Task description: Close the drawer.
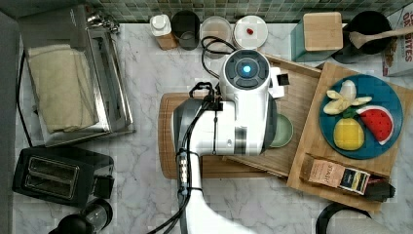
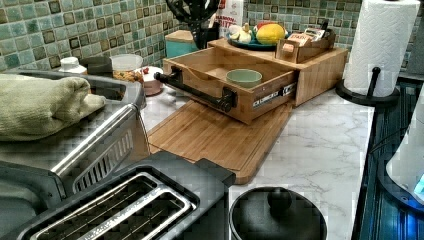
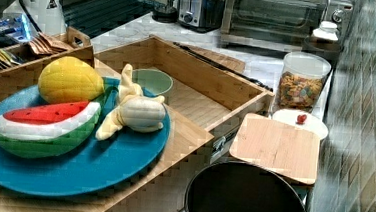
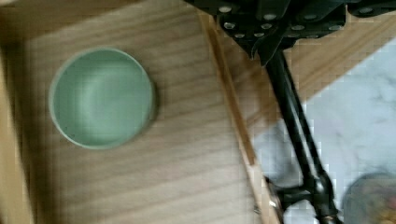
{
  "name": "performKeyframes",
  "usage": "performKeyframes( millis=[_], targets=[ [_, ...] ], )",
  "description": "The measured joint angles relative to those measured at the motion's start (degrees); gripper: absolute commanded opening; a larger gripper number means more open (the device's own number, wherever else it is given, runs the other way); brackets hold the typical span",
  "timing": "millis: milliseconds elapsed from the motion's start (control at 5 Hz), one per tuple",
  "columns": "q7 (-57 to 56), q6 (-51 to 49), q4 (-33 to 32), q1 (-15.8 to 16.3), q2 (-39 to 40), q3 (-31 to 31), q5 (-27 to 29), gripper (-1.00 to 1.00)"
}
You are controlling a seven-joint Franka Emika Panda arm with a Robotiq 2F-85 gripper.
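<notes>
The drawer (image 1: 297, 97) (image 2: 267, 82) (image 3: 196, 101) of light wood stands pulled out of its wooden cabinet (image 2: 320, 70), over a darker cutting board (image 2: 215, 140). A black bar handle (image 2: 195, 90) (image 4: 294, 121) runs along its front. A pale green bowl (image 1: 284, 131) (image 2: 243, 77) (image 3: 152, 81) (image 4: 102, 98) sits on the drawer floor (image 4: 163, 163). My white arm (image 1: 243, 97) hangs over the drawer and hides much of it in the top view. My gripper (image 4: 268, 28) is above the drawer's front wall and the handle.
On the cabinet top lie a blue plate of toy fruit (image 1: 360, 117) (image 3: 71, 168) and a small box of packets (image 1: 341, 178). A toaster oven (image 1: 73, 87), toaster (image 1: 58, 175), jars (image 1: 216, 29), paper towel roll (image 2: 380, 45) and black pot lid (image 2: 277, 215) ring the marble counter.
</notes>
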Motion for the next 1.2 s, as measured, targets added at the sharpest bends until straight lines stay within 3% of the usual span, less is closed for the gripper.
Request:
performKeyframes(
  millis=[400,800,1200],
  targets=[
    [0.5,6.6,-0.1,1.1,2.6,2.3,-0.1,-1.0],
    [0.9,6.3,0.0,2.9,3.5,4.3,-1.2,-1.0],
    [0.9,4.3,4.5,4.2,10.2,6.9,-4.3,-1.0]
  ],
)
